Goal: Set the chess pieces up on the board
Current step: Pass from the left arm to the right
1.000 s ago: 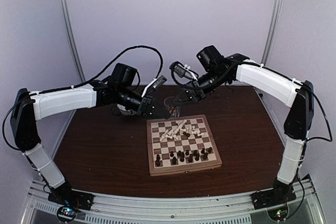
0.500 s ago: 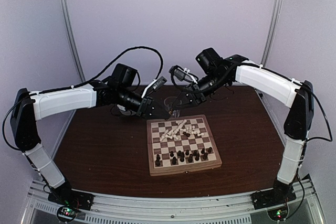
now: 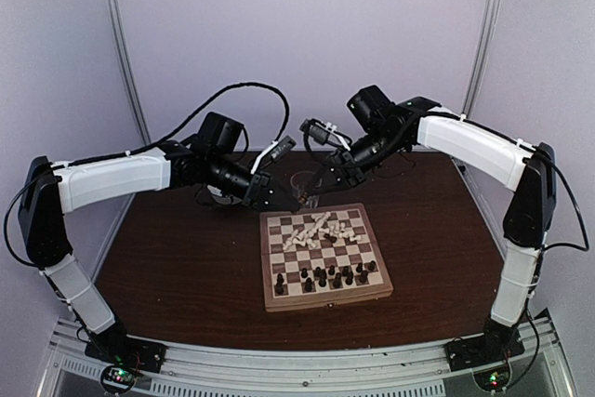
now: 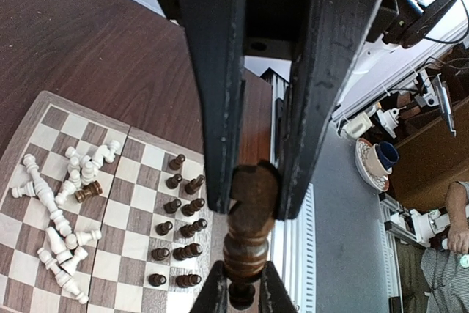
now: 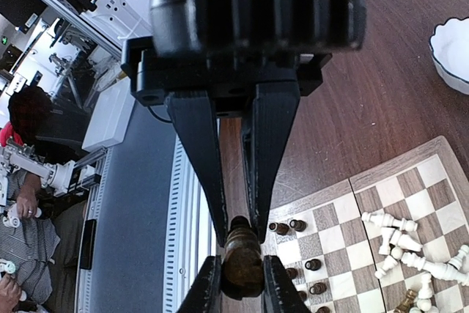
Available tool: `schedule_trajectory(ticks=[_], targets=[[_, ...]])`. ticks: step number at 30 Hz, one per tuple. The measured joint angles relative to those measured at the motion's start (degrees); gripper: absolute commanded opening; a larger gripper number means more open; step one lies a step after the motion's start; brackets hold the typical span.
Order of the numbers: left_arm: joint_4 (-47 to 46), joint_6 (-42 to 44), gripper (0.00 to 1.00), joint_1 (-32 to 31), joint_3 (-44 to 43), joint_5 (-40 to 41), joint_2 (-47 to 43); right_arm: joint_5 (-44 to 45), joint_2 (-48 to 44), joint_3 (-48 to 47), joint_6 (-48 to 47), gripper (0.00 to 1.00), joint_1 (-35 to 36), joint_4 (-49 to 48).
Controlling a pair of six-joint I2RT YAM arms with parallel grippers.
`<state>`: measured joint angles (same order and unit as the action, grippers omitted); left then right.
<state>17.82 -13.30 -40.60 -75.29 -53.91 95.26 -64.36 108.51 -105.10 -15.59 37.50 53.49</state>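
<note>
A dark brown chess piece (image 4: 249, 243) hangs in the air past the far edge of the board (image 3: 325, 297), between both grippers. My left gripper (image 4: 253, 199) is shut on its carved head. My right gripper (image 5: 240, 231) is closed on the other end, its fingertips (image 4: 218, 292) hugging the base. In the top view the two grippers meet tip to tip, left gripper (image 3: 290, 197), right gripper (image 3: 314, 191). White pieces (image 3: 321, 227) lie toppled in a heap on the board's far half. Dark pieces (image 3: 325, 276) stand in its near rows.
A white bowl (image 5: 451, 53) sits on the dark brown table behind the board, off to the left. One dark piece (image 4: 88, 192) lies among the white ones. The table top lies below the held piece.
The right gripper's jaws have closed from about half open onto the dark piece's base. The left gripper has kept its hold. Both arms have barely shifted.
</note>
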Motion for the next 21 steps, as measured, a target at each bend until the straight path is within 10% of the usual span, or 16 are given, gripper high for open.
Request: schedule_trajectory(ticks=[12,21], targets=[[1.8,2.1,0.05,0.2,-1.1,3.2,-0.5,11.1,-12.3,7.6,-8.4,0.06,-7.7,4.2],[-1.9,0.3,0.05,3.6,1.9,9.5,-6.3,25.9,-16.6,16.6,-17.5,0.06,2.5,8.0]])
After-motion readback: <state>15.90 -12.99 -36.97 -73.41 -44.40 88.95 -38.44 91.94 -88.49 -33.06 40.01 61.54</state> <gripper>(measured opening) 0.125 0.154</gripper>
